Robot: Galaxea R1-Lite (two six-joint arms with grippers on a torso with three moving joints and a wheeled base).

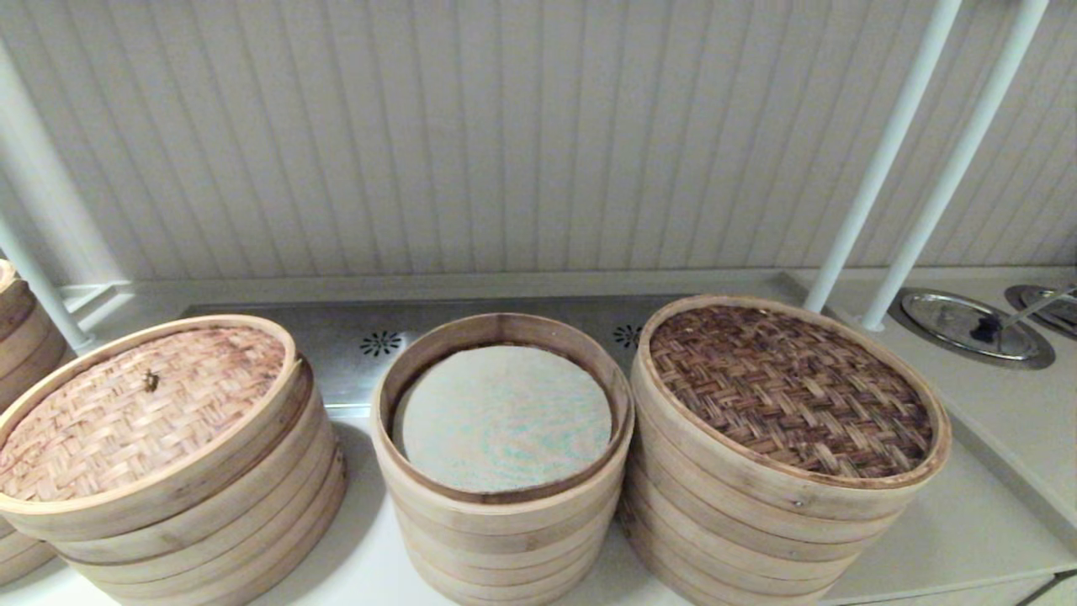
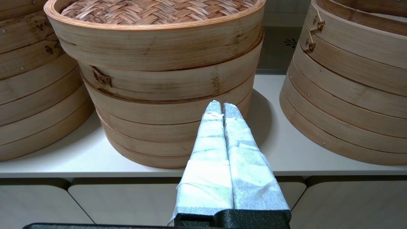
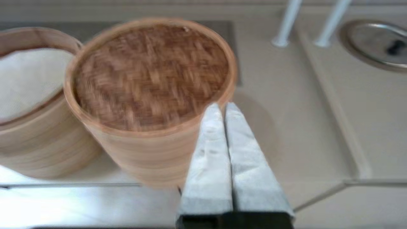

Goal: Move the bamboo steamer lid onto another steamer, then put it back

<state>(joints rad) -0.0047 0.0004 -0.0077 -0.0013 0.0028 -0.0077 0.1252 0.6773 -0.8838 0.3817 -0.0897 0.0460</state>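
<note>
Nearest, the left gripper [image 2: 222, 106] and the right gripper [image 3: 222, 108] hang before the counter [image 1: 951, 522], each pinched closed on nothing. The dark bamboo steamer lid [image 1: 789, 389] caps the right stack, touching the open narrow steamer [image 1: 502, 471]; the tan-lidded stack [image 1: 135, 408] stands left. Behind rise two white poles [image 1: 892, 143].

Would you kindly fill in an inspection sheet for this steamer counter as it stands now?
Surface: pale counter with a metal strip along the back.
Job's things: dark woven lid sits on the right steamer stack; the narrow open steamer stands mid-counter, whitish liner showing, no lid.
Clutter: pale-lidded stack on the left; part of another stack at the far left edge.
Grippers: left claw shut, low before the pale-lidded stack; right claw shut, near the dark lid's rim, holding nothing.
Cables: nothing seen.
Surroundings: panelled wall, two white poles, round metal lids set in the counter.
</note>
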